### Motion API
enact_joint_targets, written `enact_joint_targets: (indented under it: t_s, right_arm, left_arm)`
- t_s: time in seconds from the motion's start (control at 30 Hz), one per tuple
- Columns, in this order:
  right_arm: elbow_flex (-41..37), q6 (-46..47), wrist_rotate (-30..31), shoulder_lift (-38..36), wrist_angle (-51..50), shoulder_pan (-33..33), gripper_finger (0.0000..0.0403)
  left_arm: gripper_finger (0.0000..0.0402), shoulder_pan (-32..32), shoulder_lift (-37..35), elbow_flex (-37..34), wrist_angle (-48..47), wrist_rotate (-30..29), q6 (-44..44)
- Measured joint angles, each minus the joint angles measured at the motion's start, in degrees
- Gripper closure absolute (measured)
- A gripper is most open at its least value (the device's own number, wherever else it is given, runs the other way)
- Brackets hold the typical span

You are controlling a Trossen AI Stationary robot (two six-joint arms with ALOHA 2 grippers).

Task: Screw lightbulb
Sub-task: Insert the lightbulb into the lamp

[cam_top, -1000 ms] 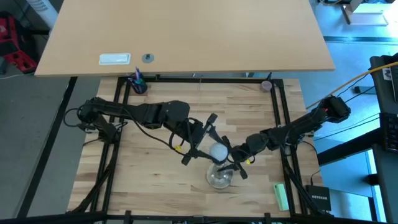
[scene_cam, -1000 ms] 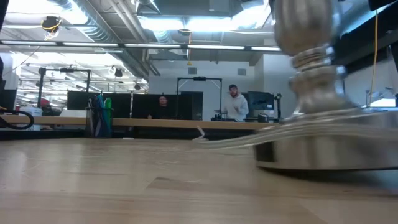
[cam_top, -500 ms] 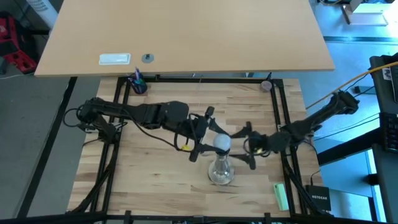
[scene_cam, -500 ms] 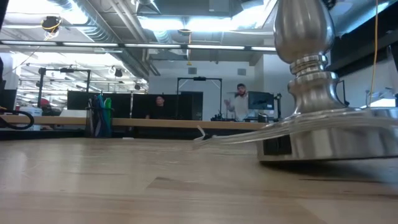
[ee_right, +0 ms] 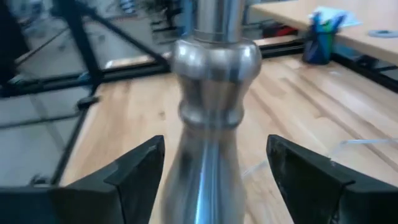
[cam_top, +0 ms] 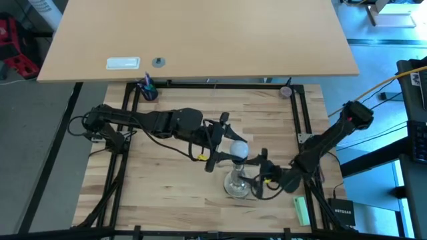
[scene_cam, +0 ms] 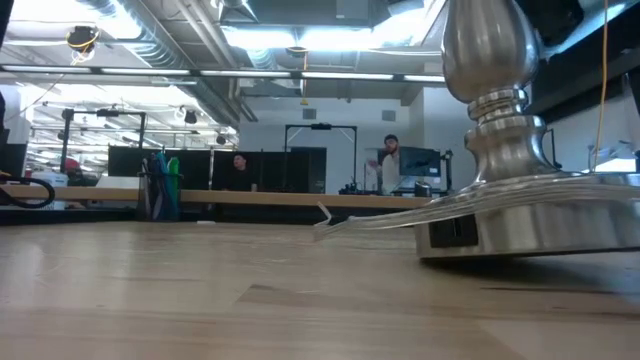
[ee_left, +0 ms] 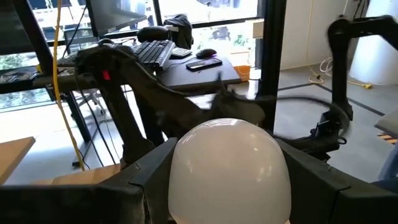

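The white lightbulb (cam_top: 238, 151) is in my left gripper (cam_top: 233, 153), above the silver stand (cam_top: 235, 185), which rests on its round base (scene_cam: 530, 225) on the wooden table. The bulb's frosted globe fills the left wrist view (ee_left: 229, 165). Its screw base and the stand's socket are hidden under the globe. My right gripper (cam_top: 257, 179) is open, low at the stand's right. Its fingers stand on either side of the stand's stem (ee_right: 214, 106) with gaps showing. My left gripper pinches the bulb's globe by its two opposite sides (ee_left: 180, 174) between its two fingers (ee_left: 146, 180). It comes level from the table's left. The globe points up over the stand. Whether the screw base sits in the socket is hidden.
A blue pen cup (cam_top: 147, 89) stands at the far left corner, a small purple thing (cam_top: 285, 91) at the far right corner, and a green object (cam_top: 302, 210) at the near right. A light tabletop (cam_top: 200, 33) lies beyond. People show in the room behind (scene_cam: 390, 165).
My right gripper has opened wider and shifted slightly on the near right side with its fingers around the stem. My left gripper has carried the bulb slightly toward the far right. The stand has shifted and is tilted more.
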Motion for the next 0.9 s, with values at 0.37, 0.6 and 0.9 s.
enact_joint_targets:
  t_s: [0.37, 0.6, 0.9]
  right_arm:
    - [0.0, -5.9, 6.8, 8.0, 13.2, -0.8, 0.0177]
    - [0.0, -7.4, 6.6, 7.7, 13.8, -0.7, 0.0261]
    - [-0.5, -20.2, -7.3, 1.8, 10.5, -2.3, 0.0261]
  left_arm:
    - [0.0180, 0.0, 0.0, 0.0, 0.4, -0.5, -0.4]
    - [0.0180, 0.0, 0.0, 0.0, 0.6, -0.4, -0.7]
    - [0.0180, -1.8, -0.3, -0.1, 0.8, 2.1, 0.9]
